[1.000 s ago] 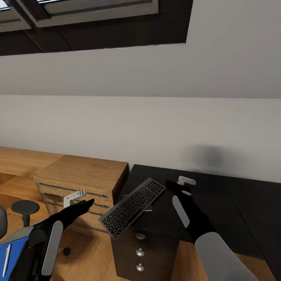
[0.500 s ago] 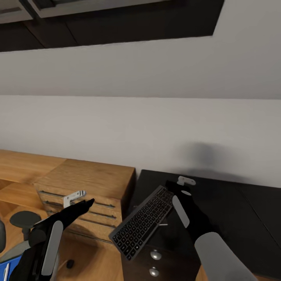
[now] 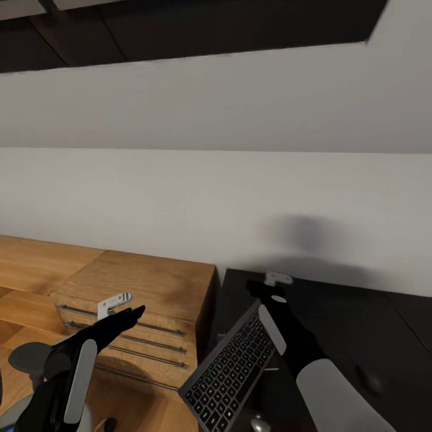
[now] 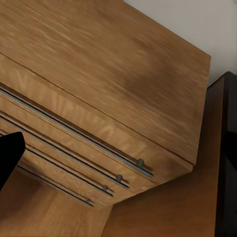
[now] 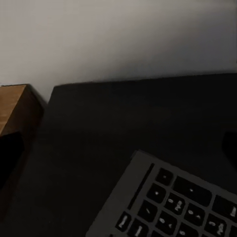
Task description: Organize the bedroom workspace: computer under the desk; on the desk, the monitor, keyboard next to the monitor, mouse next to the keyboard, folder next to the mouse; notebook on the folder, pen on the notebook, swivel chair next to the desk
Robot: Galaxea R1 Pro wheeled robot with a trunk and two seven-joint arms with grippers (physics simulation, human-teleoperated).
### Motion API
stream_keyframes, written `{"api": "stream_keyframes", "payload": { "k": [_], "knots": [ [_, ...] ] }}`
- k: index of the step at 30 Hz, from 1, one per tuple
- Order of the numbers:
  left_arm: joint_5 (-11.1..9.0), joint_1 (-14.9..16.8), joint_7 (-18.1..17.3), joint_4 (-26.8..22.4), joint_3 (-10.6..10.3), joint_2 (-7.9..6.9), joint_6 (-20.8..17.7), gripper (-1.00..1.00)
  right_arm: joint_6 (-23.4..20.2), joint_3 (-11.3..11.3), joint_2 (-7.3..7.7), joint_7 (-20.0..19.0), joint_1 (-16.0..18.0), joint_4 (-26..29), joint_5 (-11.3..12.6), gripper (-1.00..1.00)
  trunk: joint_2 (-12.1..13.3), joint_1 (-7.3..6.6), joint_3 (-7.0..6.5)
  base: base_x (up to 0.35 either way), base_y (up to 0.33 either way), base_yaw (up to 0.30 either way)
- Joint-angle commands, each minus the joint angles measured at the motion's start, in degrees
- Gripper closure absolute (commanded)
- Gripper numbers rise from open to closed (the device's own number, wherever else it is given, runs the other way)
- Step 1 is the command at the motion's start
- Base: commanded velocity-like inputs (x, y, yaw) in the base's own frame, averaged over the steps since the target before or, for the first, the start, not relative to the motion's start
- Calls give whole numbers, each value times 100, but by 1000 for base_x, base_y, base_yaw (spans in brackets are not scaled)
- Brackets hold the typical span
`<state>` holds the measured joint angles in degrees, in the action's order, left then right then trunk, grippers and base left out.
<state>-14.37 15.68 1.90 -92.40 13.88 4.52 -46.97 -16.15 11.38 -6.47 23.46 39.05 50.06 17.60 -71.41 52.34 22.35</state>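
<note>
Keyboard (image 3: 233, 371), now nearer, slants lengthwise over the desk (image 3: 336, 318).

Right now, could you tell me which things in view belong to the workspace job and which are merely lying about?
Belonging to the job:
- keyboard, tilted, lying on the edge of the desk
- swivel chair, partly seen at lower left

Just there:
- light wood drawer unit, beside the desk
- left tool, carrying nothing
</note>
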Motion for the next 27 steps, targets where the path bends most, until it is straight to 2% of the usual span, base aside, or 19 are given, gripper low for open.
{"api": "stream_keyframes", "payload": {
  "k": [1, 10, 16, 22, 27],
  "knots": [
    [-49, 5, 20, -6, 10, 5, -31, -100, -21, 66, 4, 46, 3, 6, 42, -100, -4, 2, 7, 123, 25, 0],
    [-49, 5, 22, -6, 9, 5, -31, -100, -26, 463, 3, -87, -2, -178, 41, -100, -4, 2, 7, 40, 8, 0],
    [-49, 5, 21, -9, 7, 5, -31, -100, -28, 526, 4, -285, 2, -516, 38, -100, -4, 2, 7, 6, 1, 0],
    [-49, 5, 14, -19, 1, 5, -30, -100, 32, 531, 5, -465, 30, -1245, 41, -100, -4, 2, 7, 1, 0, 0],
    [-49, 5, 13, -22, -6, 10, -25, -100, 69, 531, -4, -600, 53, -1625, 41, -100, -4, 2, 7, 0, 0, 0]
  ]
}}
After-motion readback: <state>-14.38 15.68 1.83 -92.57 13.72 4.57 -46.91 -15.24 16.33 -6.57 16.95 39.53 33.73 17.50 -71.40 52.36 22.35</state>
